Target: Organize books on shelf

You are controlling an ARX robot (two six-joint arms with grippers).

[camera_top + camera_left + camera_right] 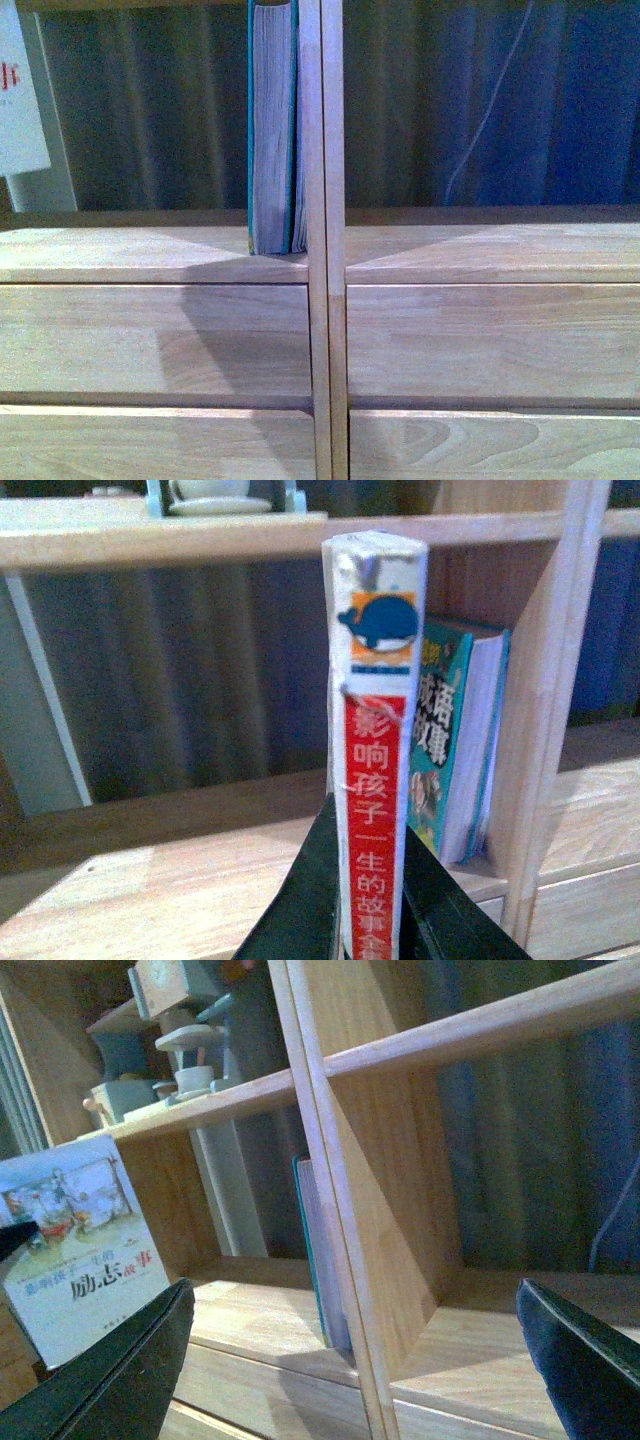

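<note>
against shelf divider (325, 150), teal book (272, 130) upright; left gripper (370, 832) clamps white paperback (375, 630); right gripper (355, 1295) seemingly spread.

teal book (272, 130): upright, page edges toward camera, in left compartment, against centre divider (325, 150)
white book (18, 100): far left edge, red print, mostly cut off
shelf (150, 255): light wood, flat drawer fronts (150, 340) below
curtain (480, 100): dark, behind compartments

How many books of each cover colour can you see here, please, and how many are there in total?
Teal-green: 1, the thick book standing in the shelf.
White: 1, the paperback gripped by the left gripper.
Total: 2 books.
</note>
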